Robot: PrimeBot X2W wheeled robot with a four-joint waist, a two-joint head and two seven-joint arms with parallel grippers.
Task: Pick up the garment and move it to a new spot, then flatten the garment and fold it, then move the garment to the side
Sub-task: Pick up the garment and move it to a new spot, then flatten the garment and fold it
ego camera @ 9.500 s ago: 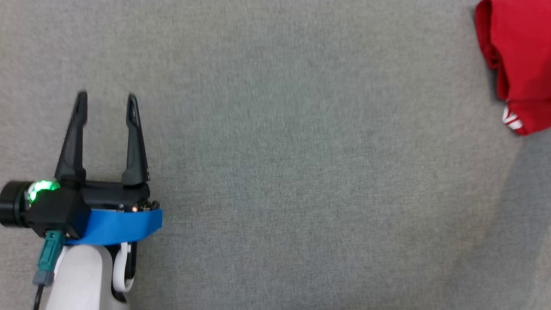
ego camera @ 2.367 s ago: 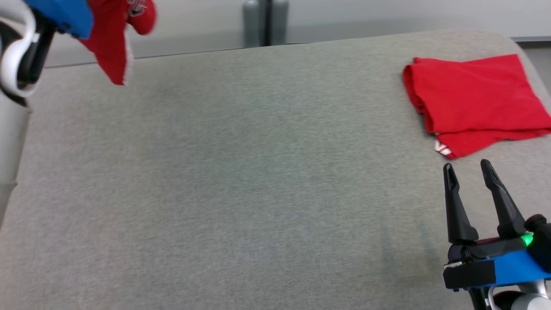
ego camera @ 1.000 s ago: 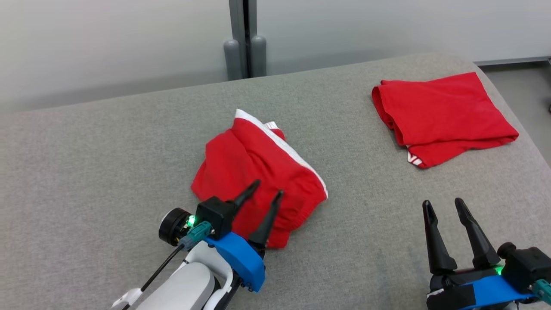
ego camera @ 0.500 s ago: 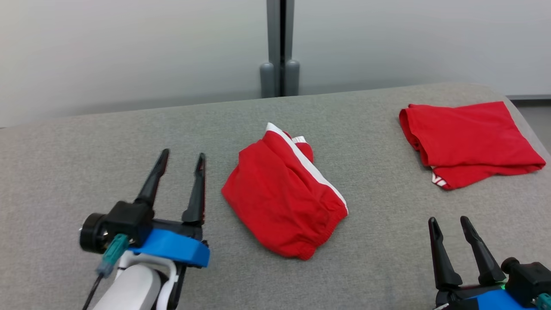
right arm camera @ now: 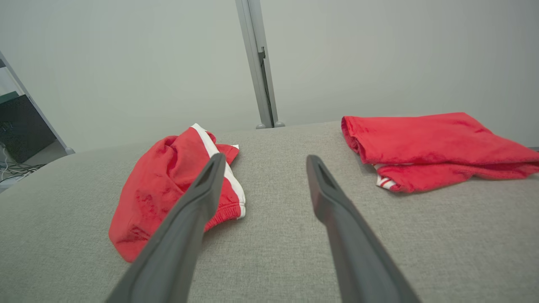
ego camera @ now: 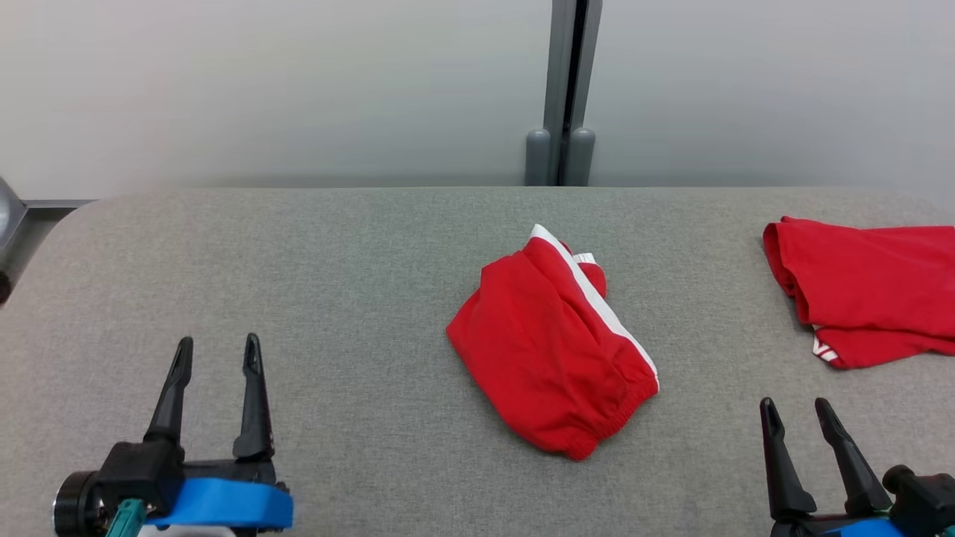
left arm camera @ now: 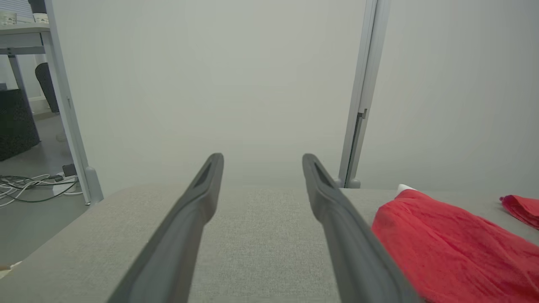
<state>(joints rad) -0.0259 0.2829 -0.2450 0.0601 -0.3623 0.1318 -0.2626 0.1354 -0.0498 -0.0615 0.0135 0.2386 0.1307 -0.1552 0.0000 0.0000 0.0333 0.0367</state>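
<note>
My left pincer [ego camera: 217, 341] has matt dark plastic fingers. To its right, the garment [ego camera: 545, 350] is soft red cloth with white trim, on a table [ego camera: 336, 261] covered in coarse grey fabric.

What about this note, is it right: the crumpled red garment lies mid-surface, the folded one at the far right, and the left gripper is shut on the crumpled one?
Not quite: the left gripper stands open, apart from the crumpled red garment, holding nothing; the head view shows it. The folded garment does lie at far right.
</note>
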